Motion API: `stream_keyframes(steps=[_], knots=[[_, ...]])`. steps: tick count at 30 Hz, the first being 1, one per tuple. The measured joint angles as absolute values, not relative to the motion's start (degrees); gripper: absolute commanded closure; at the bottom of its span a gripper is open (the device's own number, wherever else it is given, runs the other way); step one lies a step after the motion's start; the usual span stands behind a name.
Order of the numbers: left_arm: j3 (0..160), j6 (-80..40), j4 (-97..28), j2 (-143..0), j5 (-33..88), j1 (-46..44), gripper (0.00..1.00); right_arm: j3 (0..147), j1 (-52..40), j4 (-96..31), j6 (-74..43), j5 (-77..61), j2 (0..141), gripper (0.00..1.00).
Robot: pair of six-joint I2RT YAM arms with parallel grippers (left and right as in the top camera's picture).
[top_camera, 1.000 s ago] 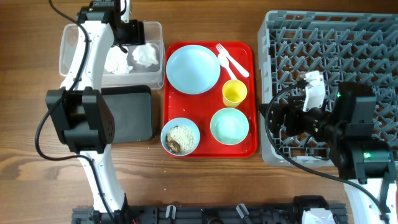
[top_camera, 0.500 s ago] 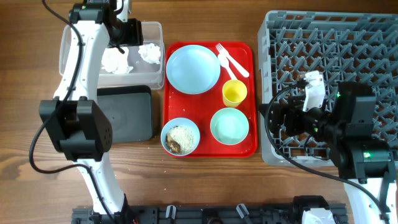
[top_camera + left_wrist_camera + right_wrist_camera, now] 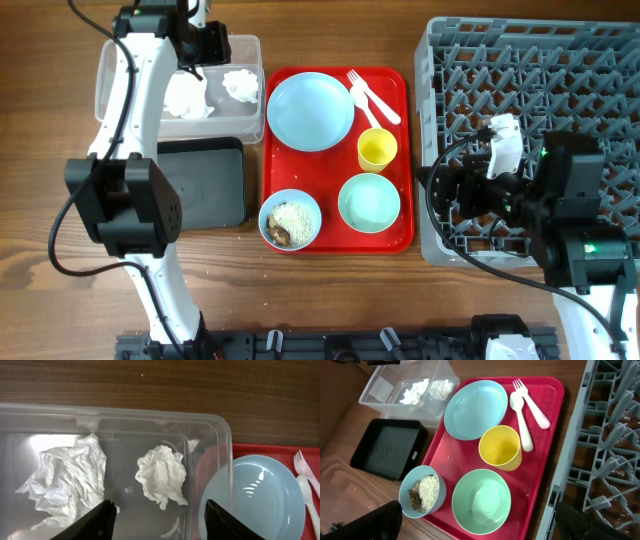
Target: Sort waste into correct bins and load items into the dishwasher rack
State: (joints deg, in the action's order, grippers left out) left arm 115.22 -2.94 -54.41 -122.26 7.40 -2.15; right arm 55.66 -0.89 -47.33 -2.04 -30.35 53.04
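Two crumpled white tissues (image 3: 161, 476) (image 3: 70, 480) lie inside the clear tub (image 3: 110, 80). My left gripper (image 3: 160, 520) hovers open over them, holding nothing; in the overhead view the left gripper (image 3: 205, 45) is at the tub's far wall. The red tray (image 3: 405, 235) carries a pale blue plate (image 3: 310, 110), a white fork and spoon, a yellow cup (image 3: 377, 150), a mint-green bowl (image 3: 369, 202) and a blue bowl (image 3: 291, 220) with rice crumbs and brown scraps. My right gripper (image 3: 482, 522) stands wide open above the grey rack's left edge.
The black tray (image 3: 205, 185) sits in front of the clear tub, left of the red tray. The rack's left wall (image 3: 570, 460) runs close beside the red tray. Bare wooden table (image 3: 330, 300) lies along the front.
The left arm's elbow swung left and its gripper drew back slightly toward the tub's far wall, jaws a little narrower. The smaller tissue shifted slightly. The right arm has not moved.
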Motion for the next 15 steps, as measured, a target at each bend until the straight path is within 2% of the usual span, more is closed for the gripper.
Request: stream_keyframes(steps=[15], knots=[[115.2, -3.4, -59.4, -122.3, 8.4, -3.9, 0.38, 55.7, -0.9, -47.3, -2.0, -30.2, 53.0, 0.00]])
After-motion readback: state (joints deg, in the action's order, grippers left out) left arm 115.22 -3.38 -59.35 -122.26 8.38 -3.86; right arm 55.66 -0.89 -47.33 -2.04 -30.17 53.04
